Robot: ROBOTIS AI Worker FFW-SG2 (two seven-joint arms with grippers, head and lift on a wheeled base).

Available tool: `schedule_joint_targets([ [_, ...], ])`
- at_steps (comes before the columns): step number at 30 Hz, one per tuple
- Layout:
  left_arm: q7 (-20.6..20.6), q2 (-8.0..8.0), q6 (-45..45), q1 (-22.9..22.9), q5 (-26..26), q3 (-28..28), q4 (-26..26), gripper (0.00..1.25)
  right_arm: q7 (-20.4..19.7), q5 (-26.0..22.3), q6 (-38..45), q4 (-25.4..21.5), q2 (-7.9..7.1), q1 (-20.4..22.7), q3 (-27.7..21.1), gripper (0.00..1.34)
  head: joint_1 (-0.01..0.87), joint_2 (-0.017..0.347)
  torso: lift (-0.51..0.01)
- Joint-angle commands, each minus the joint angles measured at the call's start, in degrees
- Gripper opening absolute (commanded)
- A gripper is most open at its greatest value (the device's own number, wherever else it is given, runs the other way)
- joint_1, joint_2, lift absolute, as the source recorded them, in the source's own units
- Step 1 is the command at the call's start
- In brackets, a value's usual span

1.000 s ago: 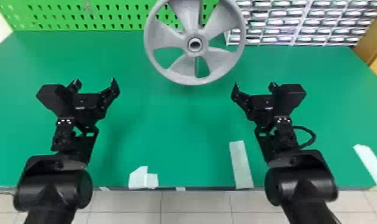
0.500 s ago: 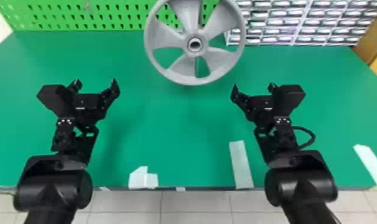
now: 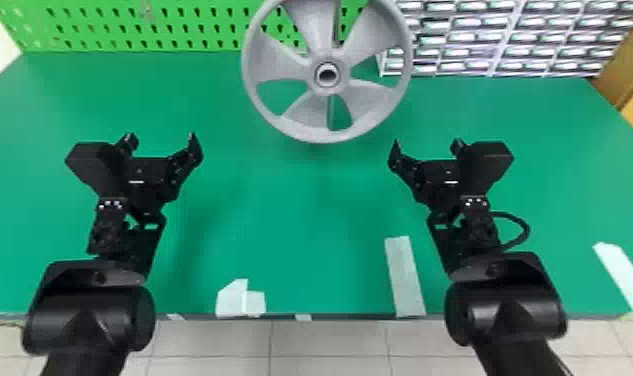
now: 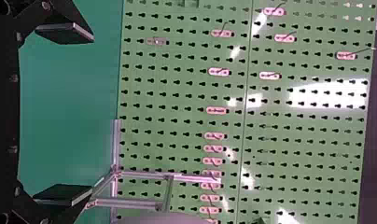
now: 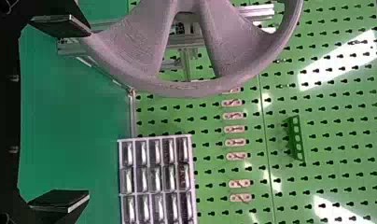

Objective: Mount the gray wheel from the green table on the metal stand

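**Gray wheel found upright at the metal stand; both claws released**

Item: the gray wheel (image 3: 324, 90). Location: far side of the green bench (image 3: 290, 225), in the middle, before the pegboard (image 3: 180, 25) and in front of the metal stand (image 4: 144, 175). It appears to be borne by the stand rather than lying on the bench; how fully it sits on its mount cannot be told.

Claws: left claw (image 3: 161, 137) and right claw (image 3: 427, 144) hold nothing. Fingers are spread on each, and in the head view both stand apart from the wheel, on its near side, one toward either side.

Step in hand, as judged: mounting looks done or nearly so, leaving a seating check. Should correction be needed, bring both claws to opposite sides of the rim at matching height, grip lightly, and press evenly along the hub's line. One-sided pushing could cock the wheel or shift the stand. If seated, keep both claws clear of the rim.

Orientation: one face is turned toward the robot, its hub (image 3: 326, 64) opening likewise. Being round, the wheel has no long axis across its face; its axle line runs roughly front to back.
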Motion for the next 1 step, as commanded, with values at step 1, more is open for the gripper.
schedule_joint_targets([
  [1, 0.0, 0.0, 0.0, 0.04, -1.38, -0.05, 0.0, 1.1, 0.0, 0.18, 0.0, 0.02, 0.0, -0.09, 0.0, 1.25, 0.867, 0.052, -0.1],
])
